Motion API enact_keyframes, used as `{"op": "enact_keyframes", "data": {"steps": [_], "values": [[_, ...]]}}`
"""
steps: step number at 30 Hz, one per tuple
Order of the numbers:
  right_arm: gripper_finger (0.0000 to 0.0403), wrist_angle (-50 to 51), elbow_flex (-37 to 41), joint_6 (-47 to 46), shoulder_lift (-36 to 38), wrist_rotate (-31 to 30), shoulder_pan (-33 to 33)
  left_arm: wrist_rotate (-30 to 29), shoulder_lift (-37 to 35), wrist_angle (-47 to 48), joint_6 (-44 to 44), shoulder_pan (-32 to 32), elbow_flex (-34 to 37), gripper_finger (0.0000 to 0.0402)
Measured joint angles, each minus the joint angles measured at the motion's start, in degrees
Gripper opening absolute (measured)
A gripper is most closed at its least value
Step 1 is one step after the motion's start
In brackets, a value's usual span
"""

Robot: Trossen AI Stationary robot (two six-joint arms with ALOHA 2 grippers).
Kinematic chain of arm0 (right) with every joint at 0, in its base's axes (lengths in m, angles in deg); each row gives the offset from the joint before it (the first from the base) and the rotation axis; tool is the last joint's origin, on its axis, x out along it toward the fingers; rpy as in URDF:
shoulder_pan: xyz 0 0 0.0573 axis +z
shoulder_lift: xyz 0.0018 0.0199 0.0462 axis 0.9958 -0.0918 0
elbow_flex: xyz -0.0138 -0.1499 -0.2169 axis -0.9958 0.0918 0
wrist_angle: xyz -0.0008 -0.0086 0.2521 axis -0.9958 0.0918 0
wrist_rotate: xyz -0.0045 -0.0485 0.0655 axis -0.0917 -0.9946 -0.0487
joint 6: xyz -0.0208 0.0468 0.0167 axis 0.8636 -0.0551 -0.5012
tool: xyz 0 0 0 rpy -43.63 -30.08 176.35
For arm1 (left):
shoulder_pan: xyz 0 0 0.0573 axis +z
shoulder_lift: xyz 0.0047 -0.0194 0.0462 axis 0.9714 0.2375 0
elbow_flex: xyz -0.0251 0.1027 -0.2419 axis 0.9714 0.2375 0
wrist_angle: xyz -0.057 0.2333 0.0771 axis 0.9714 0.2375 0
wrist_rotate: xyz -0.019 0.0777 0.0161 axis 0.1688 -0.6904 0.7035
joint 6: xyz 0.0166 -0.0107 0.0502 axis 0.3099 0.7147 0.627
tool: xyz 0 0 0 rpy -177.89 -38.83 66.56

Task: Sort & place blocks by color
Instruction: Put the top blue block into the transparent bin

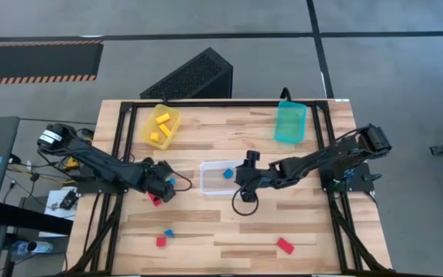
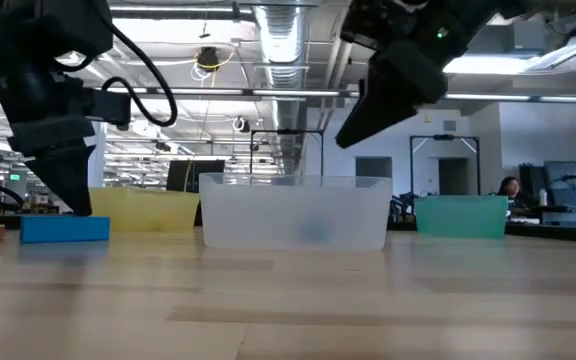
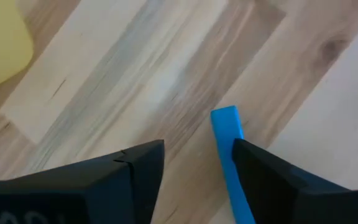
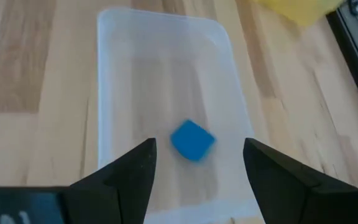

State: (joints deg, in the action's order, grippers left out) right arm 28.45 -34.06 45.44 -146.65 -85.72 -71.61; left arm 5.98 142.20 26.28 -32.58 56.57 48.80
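Left claw (image 3: 194, 180), open, straddles a blue bar (image 3: 229, 146) lying against one finger

This is a robotics lab or workshop set in a large open industrial hall. The level view across the wooden table (image 1: 229, 231) shows a high ceiling with bare silver ducts (image 2: 288, 40), pipes and strip lights, and rows of desks with monitors (image 2: 563, 185) where a person (image 2: 509, 187) sits. From above, the table, with a black metal frame (image 1: 118, 138) on its top, stands on a grey concrete floor with an orange-and-black hazard strip (image 1: 37, 60), with loose cables (image 1: 29, 165) beside it.
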Motion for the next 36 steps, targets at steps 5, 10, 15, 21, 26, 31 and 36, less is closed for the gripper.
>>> {"op": "enact_keyframes", "data": {"steps": [5,10,15,21,26,31,36], "values": [[0.0260,8.6,0.0,-4.6,5.7,-3.0,0.2,2.7,-0.1,-5.6,6.0,0.0,0.6,0.0105],[0.0260,15.0,0.0,-8.4,11.1,-7.5,1.4,0.0,-0.7,-7.1,5.7,0.0,0.5,0.0060],[0.0260,19.8,0.1,-12.6,15.2,-11.5,3.6,1.4,-0.6,-7.2,5.3,0.0,0.4,0.0080],[0.0260,22.7,0.2,-15.8,15.9,-11.9,5.0,2.8,-0.6,-7.4,4.1,0.0,0.4,0.0153],[0.0260,24.0,0.1,-17.2,14.6,-11.9,5.5,6.9,-0.7,-8.0,3.0,-0.1,0.9,0.0232],[0.0260,25.3,0.1,-18.5,13.6,-13.3,6.4,9.3,-0.9,-9.8,-1.3,-0.1,4.7,0.0245],[0.0260,26.7,0.1,-19.5,13.6,-16.5,7.2,7.7,-1.1,-10.2,-0.8,-0.1,5.6,0.0152]]}}
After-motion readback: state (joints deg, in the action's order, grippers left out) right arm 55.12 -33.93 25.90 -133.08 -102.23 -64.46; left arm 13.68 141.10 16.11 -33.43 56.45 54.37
